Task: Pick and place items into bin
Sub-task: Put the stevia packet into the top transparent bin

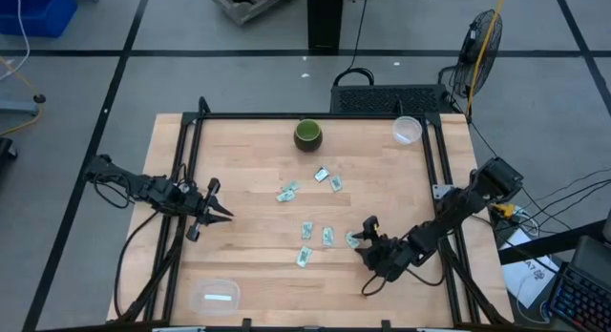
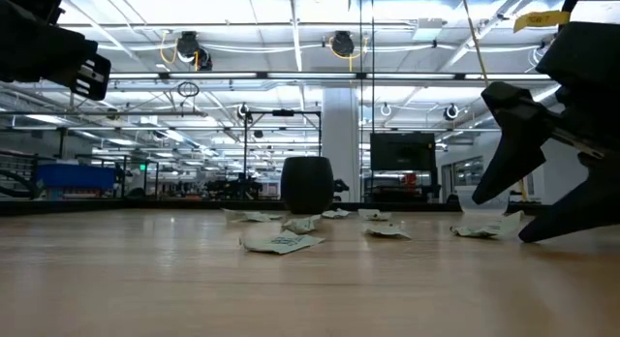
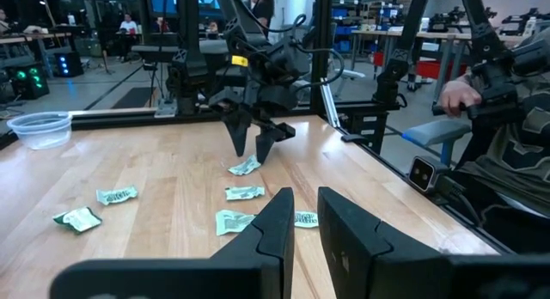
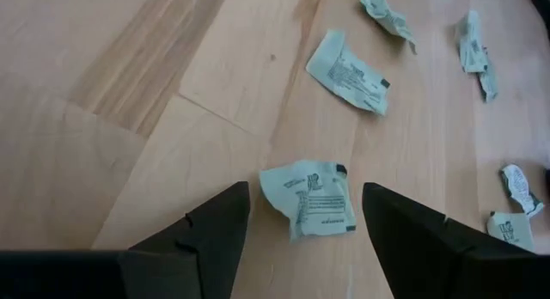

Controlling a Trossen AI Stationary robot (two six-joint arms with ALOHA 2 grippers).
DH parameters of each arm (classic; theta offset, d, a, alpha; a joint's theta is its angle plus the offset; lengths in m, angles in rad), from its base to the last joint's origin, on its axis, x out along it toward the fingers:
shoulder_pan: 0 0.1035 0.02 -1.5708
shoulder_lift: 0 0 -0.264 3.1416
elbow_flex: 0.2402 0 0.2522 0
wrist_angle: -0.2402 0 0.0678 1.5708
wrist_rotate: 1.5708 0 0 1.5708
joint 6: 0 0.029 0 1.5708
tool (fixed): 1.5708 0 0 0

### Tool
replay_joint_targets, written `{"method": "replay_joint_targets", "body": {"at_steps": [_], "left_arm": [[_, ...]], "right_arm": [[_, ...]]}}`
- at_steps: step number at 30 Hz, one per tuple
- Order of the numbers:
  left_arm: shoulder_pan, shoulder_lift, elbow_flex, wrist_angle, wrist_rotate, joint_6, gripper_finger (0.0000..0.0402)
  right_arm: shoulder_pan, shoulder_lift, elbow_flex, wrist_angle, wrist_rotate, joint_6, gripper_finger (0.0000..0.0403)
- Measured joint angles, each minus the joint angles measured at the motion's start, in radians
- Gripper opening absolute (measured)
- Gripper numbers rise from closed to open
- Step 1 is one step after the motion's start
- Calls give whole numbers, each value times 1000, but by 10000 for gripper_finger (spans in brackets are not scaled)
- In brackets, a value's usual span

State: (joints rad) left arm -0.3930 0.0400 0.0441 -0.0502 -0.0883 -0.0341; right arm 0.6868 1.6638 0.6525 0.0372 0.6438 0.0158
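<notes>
While about half open, right claw straddling one wrapped packet flat on wooden worktop; other packets scattered nearby. Left claw idle, fingers parted.

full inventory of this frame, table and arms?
packets: eight loose, pale green-and-white, mid-table; one lies between the right gripper's open fingers
packet in bin: one, pale, inside the container
bin: one, clear plastic, rectangular, near-left table edge
bowl: one, dark green, round, far centre of table
cup: one, clear plastic, far-right of table
table: one, light wood, black frame
fan: one, yellow-and-black, floor beyond far-right corner
person: one, partly visible beside table in left wrist view
left gripper: open, at table's left side, holding nothing
right gripper: open, low over a packet, near right
</notes>
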Motion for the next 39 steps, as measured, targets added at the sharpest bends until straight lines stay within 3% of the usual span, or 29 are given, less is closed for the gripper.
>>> {"method": "replay_joint_targets", "body": {"at_steps": [10, 22, 32, 39], "left_arm": [[0, 0, 0, 0, 0, 0, 63], [0, 0, 0, 0, 0, 0, 63], [0, 0, 0, 0, 0, 0, 63], [0, 0, 0, 0, 0, 0, 63]], "right_arm": [[2, -10, -3, -11, -16, -8, 152], [2, -8, -5, -19, 36, -31, 61], [3, -8, -5, 3, 39, -32, 18], [-7, -30, -5, 87, 196, -136, 2]]}}
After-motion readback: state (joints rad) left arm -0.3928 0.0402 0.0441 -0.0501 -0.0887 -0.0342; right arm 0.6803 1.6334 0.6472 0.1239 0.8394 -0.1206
